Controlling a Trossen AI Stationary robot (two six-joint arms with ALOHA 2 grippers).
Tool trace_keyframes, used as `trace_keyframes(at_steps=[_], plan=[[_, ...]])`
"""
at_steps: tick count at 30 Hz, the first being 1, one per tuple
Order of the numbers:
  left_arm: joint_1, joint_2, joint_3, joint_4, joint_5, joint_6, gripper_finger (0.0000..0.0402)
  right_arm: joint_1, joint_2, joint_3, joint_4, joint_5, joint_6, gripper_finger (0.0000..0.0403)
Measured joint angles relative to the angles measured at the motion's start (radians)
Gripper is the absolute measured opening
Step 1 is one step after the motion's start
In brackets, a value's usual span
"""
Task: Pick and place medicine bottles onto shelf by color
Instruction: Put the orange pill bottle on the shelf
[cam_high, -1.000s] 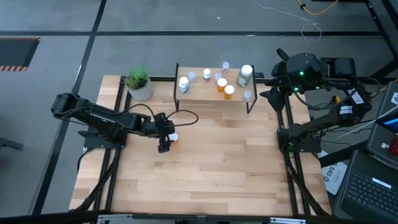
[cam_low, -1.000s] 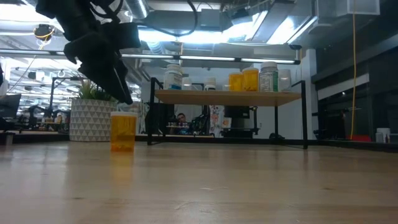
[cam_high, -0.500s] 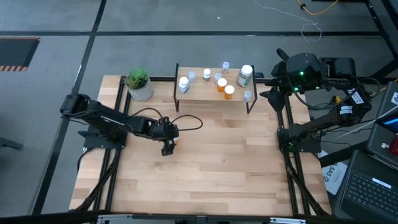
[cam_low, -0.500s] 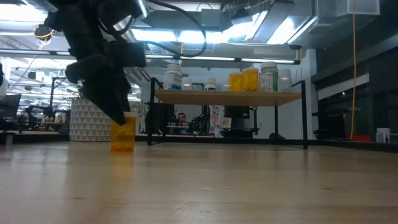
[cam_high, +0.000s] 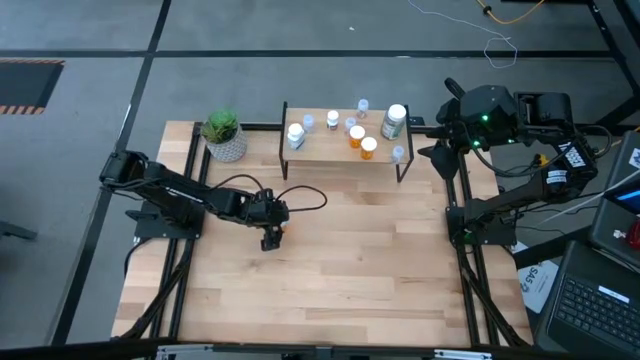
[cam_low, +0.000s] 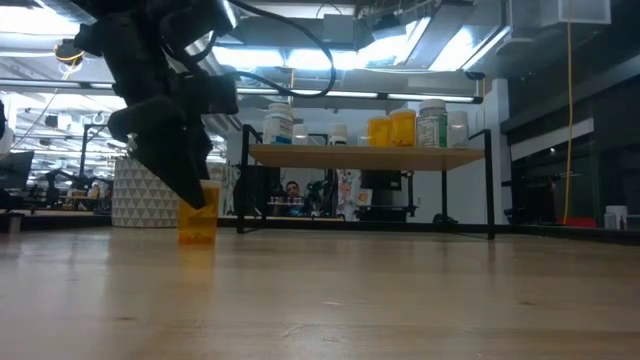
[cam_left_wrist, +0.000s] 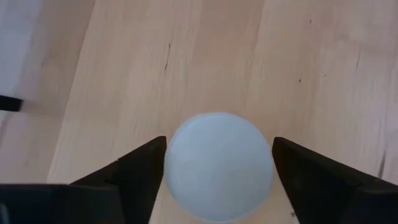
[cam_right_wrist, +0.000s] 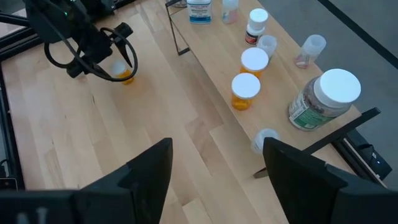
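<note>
An orange medicine bottle with a white cap stands upright on the table, left of centre. My left gripper has come down over it, open, with one finger on each side of the cap. The shelf at the table's far edge carries two orange bottles, white ones, small clear ones and a larger greenish one. My right gripper hangs open and holds nothing, high up beyond the shelf's right end. My left gripper's fingers stand close against two opposite sides of the bottle's white cap. Whether they touch it, I cannot tell. They come from above, slanting down from the table's left. The bottle stands upright on the table.
A green plant in a white pot stands at the far left, beside the shelf. A cable loops off the left arm. The wide tabletop lies between the orange bottle and the near edge.
My left gripper has gone down and a little toward the table's right, over the orange bottle. Its fingers now reach down around the bottle's top. The bottle has stayed in place.
</note>
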Motion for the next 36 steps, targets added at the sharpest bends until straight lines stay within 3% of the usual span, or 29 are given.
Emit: trace_keyframes(at_steps=[9, 14, 19, 25, 30, 36], plan=[[0.0, 0.0, 0.003, 0.001, 0.0, -0.046, 0.0201, 0.0, 0.0, 0.0, 0.0, 0.0, -0.007, 0.0251], [0.009, -0.009, 0.085, -0.004, 0.001, -0.008, 0.0186, 0.0, 0.0, 0.0, 0.0, 0.0, -0.009, 0.0251], [0.074, -0.01, 0.262, -0.003, -0.018, 0.149, 0.0191, 0.0, 0.0, 0.0, 0.0, 0.0, -0.011, 0.0251], [0.252, -0.003, 0.516, -0.022, 0.028, 0.313, 0.0191, 0.0, 0.0, 0.0, 0.0, 0.0, -0.011, 0.0251], [0.447, 0.103, 0.757, -0.225, 0.134, 0.29, 0.0191, 0.0, 0.0, 0.0, 0.0, 0.0, -0.011, 0.0251], [0.531, 0.265, 0.968, -0.383, 0.18, 0.291, 0.0191, 0.0, 0.0, 0.0, 0.0, 0.0, -0.011, 0.0251]])
